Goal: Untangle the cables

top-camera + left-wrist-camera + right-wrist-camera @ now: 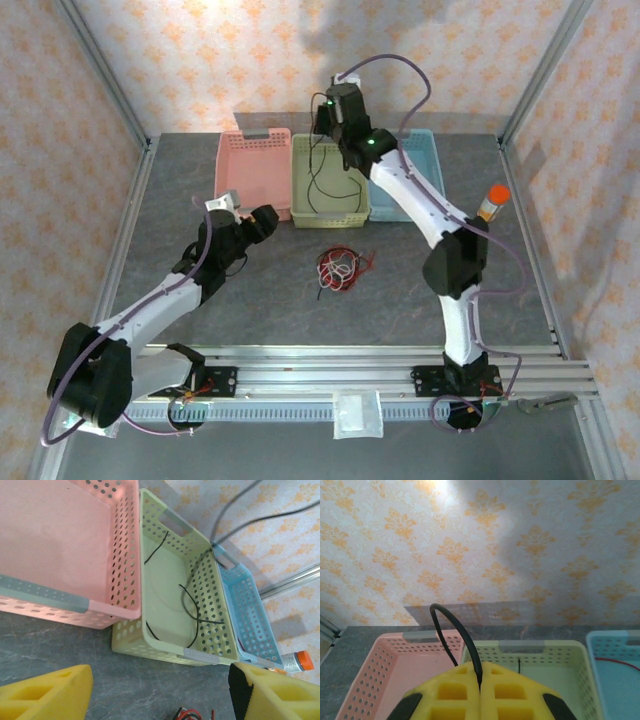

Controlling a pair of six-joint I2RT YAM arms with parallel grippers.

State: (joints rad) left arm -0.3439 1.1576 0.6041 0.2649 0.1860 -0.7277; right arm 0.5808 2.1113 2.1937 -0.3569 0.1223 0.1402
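Overhead: the right hand (328, 125) pinches a black cable (311, 180) that hangs below it into the green basket (330, 218). The tangle (342, 266) lies on the tabletop (250, 300), apart from the spread, empty left hand (264, 221). Left wrist: the tangle (187, 714) is cut off between the fingers. Right wrist: the hand (480, 680) is pressed together on the cable (468, 637). Judged light, limp and snag-prone, so take one outer loop. The crossings are unreadable.

Robot lab test cell: aluminium frame posts (107, 72), floral wallpaper panels (200, 60), grey tabletop (260, 300), mounting rail (330, 362)
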